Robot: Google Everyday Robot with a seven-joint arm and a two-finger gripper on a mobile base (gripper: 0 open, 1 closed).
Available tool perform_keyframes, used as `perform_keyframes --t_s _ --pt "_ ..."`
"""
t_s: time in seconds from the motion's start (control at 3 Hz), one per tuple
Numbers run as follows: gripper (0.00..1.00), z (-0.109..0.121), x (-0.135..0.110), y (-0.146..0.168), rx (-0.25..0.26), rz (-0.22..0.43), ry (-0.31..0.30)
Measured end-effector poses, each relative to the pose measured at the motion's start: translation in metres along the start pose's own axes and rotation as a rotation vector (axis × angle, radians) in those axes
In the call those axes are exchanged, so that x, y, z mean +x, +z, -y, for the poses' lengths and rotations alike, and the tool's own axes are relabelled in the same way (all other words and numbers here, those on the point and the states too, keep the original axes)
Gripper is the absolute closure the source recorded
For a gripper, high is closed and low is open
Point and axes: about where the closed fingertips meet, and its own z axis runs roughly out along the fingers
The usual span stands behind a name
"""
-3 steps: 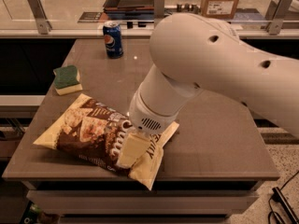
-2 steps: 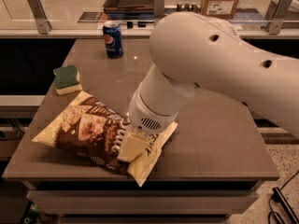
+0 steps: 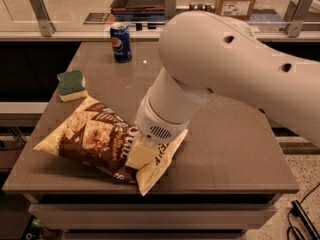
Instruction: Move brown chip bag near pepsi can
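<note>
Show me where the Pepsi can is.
The pepsi can stands left of centre near the back edge of the table, behind the sponge; the gripper sits on the brown chip bag.

One white arm (image 3: 235,59) enters from the right edge, its thick upper link filling the upper right of the view. Rounded elbow (image 3: 200,39) near top centre. The forearm (image 3: 175,99) slopes down and left. At the wrist (image 3: 157,129), a collar with a small vent grille faces the camera. Below it sits the gripper (image 3: 142,153), pale cream, pointing down, low over the near-left part of the tabletop (image 3: 225,134) and largely hidden by the wrist.
</note>
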Motion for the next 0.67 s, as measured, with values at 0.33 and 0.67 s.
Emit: perform_keyframes --t_s 0.33,0.67 --pt "1.0 0.003 0.0 -0.002 0.004 0.004 -0.002" --pt "1.0 0.021 -0.003 -0.016 0.033 0.026 0.013"
